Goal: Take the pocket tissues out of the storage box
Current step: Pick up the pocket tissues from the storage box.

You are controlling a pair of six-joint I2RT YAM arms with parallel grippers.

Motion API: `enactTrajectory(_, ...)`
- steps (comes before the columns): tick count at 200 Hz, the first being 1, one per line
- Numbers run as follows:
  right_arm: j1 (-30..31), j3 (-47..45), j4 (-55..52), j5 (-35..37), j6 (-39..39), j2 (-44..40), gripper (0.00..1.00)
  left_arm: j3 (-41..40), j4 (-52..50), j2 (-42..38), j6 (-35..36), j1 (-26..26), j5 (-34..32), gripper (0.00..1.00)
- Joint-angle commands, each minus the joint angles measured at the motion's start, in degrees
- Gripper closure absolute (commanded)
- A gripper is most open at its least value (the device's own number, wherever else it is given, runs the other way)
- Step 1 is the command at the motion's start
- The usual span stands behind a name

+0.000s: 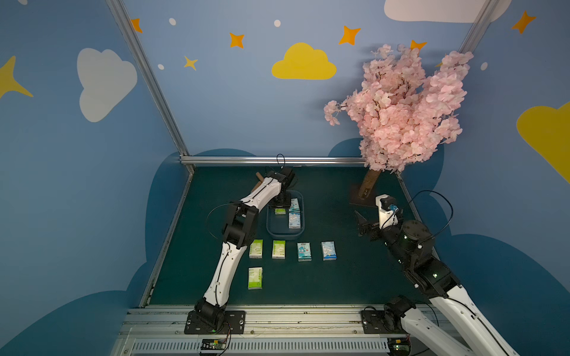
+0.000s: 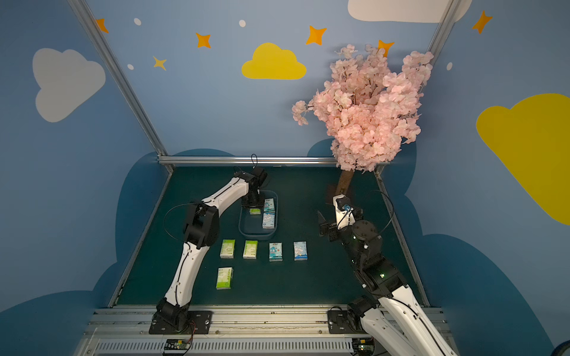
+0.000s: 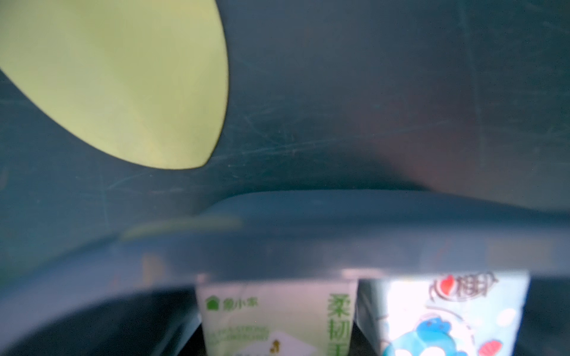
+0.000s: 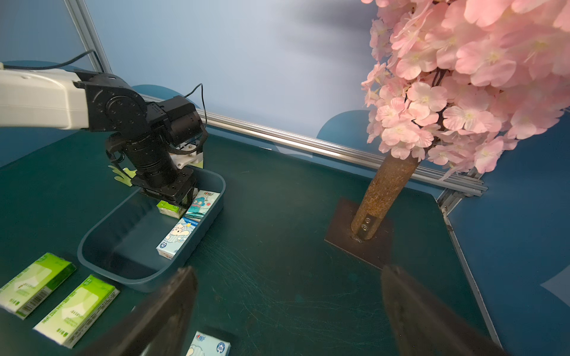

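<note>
The green packet (image 4: 168, 210) lay flat at the far end of the box (image 1: 278, 228), just beside one of two blue packets (image 1: 294, 204) (image 1: 294, 221) set end to end along the box's right wall. The left gripper (image 4: 175, 203) pointed straight down over it, fingers close against its two long sides and gripping it, the packet resting on the box floor. Three more green packets (image 1: 256, 249) (image 1: 278, 249) (image 1: 255, 278) and two more blue packets (image 1: 304, 251) (image 1: 328, 250) lay apart on the table (image 1: 339, 277) in front of the box.

Only the left wrist view gave the print: on the green packet a small house mark and a green column reading 柔韧; on the blue one a red heart with 相印 above a blue cartoon figure. It also showed a yellow-green toy blade (image 3: 123, 77) past the box rim; in a top view only a brown handle (image 1: 258, 181) poked out from behind the left arm (image 1: 225, 265) there. The right wrist view alone showed a barcode (image 4: 34, 300) on a green packet's edge and yellow-green tines (image 4: 123, 174) behind the left wrist. The right gripper (image 1: 360, 225) hung above the table near the pink tree (image 1: 401, 108), fingers spread wide, holding nothing.
</note>
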Motion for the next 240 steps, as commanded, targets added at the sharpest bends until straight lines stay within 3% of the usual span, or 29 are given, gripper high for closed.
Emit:
enactTrajectory(1,-0.3,-0.2,2.2,0.4,-0.4,0.3,0.02,0.9,-1.8,-0.2,0.8,0.2,0.3,0.49)
enactTrajectory(148,-0.5,-1.5,1.8,-2.5,0.3,0.1,0.02,-5.6,-2.9,-10.3,-1.9,-2.7,0.1,0.50)
enactTrajectory(240,-0.7,-1.5,5.5,-7.1,2.8,6.4,0.02,-27.0,2.4,-31.6,-7.8,-7.0,-1.8,0.50)
